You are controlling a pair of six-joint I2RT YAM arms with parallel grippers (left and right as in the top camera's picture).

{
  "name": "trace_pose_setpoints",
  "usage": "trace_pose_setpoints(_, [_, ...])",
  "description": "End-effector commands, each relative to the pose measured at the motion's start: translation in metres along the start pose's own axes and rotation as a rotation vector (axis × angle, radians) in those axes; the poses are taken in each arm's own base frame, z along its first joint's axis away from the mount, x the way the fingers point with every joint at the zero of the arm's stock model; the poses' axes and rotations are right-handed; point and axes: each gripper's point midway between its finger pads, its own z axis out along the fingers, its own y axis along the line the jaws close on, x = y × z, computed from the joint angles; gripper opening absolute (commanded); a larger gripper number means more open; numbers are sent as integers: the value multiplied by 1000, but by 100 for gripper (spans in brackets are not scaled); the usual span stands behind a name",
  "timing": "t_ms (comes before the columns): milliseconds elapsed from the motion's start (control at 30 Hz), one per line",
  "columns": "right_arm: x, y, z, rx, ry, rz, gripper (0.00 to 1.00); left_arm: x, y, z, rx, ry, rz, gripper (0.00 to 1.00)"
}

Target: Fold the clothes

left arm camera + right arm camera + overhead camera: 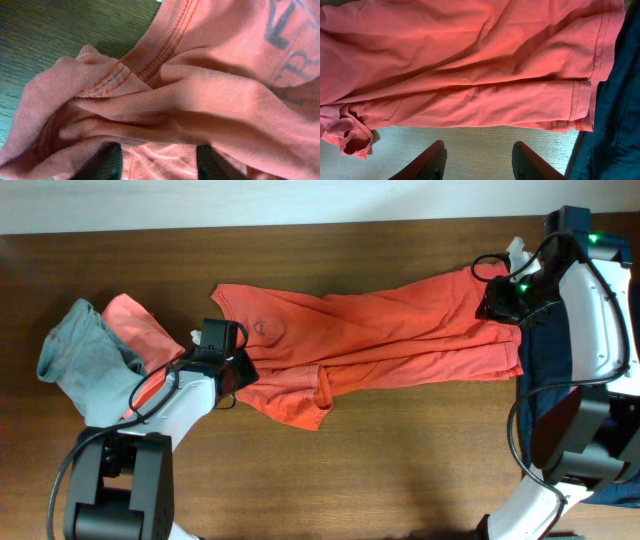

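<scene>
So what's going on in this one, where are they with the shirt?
Two arms are working on a coral-orange T-shirt stretched across the table, not yet folded. The left gripper is buried in bunched fabric near the collar and sleeve; whether it has a grip cannot be told. The right gripper is open over bare wood, just short of the hem. A grey-teal piece and another coral piece sit heaped at the left; a navy piece lies by the right arm.
</scene>
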Motion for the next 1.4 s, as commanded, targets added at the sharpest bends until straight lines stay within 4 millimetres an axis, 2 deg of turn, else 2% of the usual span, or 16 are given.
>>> trace_pose_setpoints(0, [0, 2, 1, 4, 3, -17, 48, 8, 9, 13, -40, 28, -5, 43])
trace_pose_setpoints(100, [0, 2, 1, 4, 2, -18, 48, 12, 12, 20, -51, 43, -4, 43])
trace_pose_setpoints(167, [0, 2, 1, 4, 2, -18, 48, 13, 13, 21, -54, 48, -4, 37])
trace_pose_setpoints(300, [0, 0, 1, 14, 3, -18, 48, 14, 12, 21, -53, 50, -3, 0])
trace_pose_setpoints(433, [-1, -2, 1, 24, 1, -18, 48, 17, 8, 6, -27, 73, -4, 1])
trace_pose_setpoints(567, [0, -7, 1, 50, 4, -17, 49, 22, 15, -52, -33, 84, 89, 1])
trace_pose_setpoints(633, [4, -11, 0, 78, 22, -13, 51, 21, 37, -86, -105, 48, 108, 0])
trace_pose_setpoints(700, [9, -11, 1, 76, 42, -9, 58, 11, 56, -111, -160, -19, 83, 0])
trace_pose_setpoints(733, [11, -11, 1, 76, 50, -7, 58, 8, 57, -116, -156, -33, 85, 0])
trace_pose_setpoints(833, [19, -12, 4, 80, 83, 1, 59, 5, 59, -120, -148, -46, 70, 1])
trace_pose_setpoints(933, [37, -13, 13, 74, 153, 18, 59, 5, 60, -118, -150, -41, 70, 0])
trace_pose_setpoints(1133, [80, -20, 50, 59, 296, 51, 58, 2, 58, -118, -143, -56, 69, 0])
trace_pose_setpoints(1233, [89, -24, 66, 59, 311, 55, 54, 1, 57, -118, -142, -58, 69, 1])
trace_pose_setpoints(1367, [91, -30, 86, 66, 287, 55, 53, 2, 57, -118, -142, -57, 69, 1])
